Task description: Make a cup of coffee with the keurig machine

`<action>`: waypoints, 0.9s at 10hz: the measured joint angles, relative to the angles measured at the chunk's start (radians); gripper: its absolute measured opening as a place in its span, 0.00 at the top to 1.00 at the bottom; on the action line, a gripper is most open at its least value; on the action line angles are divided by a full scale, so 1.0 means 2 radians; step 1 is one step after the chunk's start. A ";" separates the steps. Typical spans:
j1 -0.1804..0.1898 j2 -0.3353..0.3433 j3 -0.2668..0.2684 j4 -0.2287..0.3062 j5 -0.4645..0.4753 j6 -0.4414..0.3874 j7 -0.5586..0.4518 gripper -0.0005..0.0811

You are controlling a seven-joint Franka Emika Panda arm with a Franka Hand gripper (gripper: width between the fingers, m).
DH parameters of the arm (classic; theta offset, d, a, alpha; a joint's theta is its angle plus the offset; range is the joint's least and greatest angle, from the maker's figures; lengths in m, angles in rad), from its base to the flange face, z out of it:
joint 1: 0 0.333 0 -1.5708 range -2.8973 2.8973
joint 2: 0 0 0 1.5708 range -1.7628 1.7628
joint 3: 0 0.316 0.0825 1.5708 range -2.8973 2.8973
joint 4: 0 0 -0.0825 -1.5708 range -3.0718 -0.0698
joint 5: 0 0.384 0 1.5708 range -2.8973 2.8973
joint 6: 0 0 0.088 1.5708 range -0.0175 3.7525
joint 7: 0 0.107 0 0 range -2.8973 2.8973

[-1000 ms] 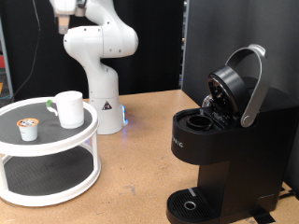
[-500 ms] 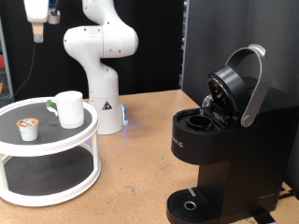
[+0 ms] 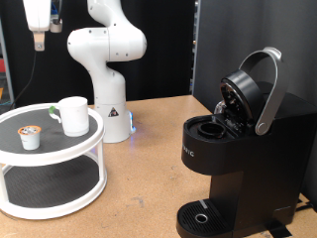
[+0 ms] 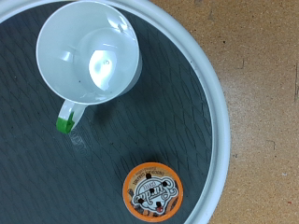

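White cup (image 3: pixel 72 115) sits on tray well below claw (image 3: pixel 39 43); claw state can't tell.

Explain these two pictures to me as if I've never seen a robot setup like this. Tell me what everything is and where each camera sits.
The white jointed machine is a robot arm standing on a wooden table. One picture comes from a camera off to the side; the other from a camera on the robot's hand, looking straight down.

In the side picture, the gripper, the arm's hand, hangs high at the top left, above a white round two-tier stand. Nothing shows between its fingers, and they are too small to tell whether open or shut.

On the stand's dark top sit the cup, which the hand camera shows is empty, and a small coffee pod with an orange-rimmed printed lid.

At the right stands the keurig machine, its lid swung open.
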 joint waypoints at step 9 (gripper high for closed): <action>-0.006 0.018 -0.057 -0.110 -0.044 0.166 -0.023 0.01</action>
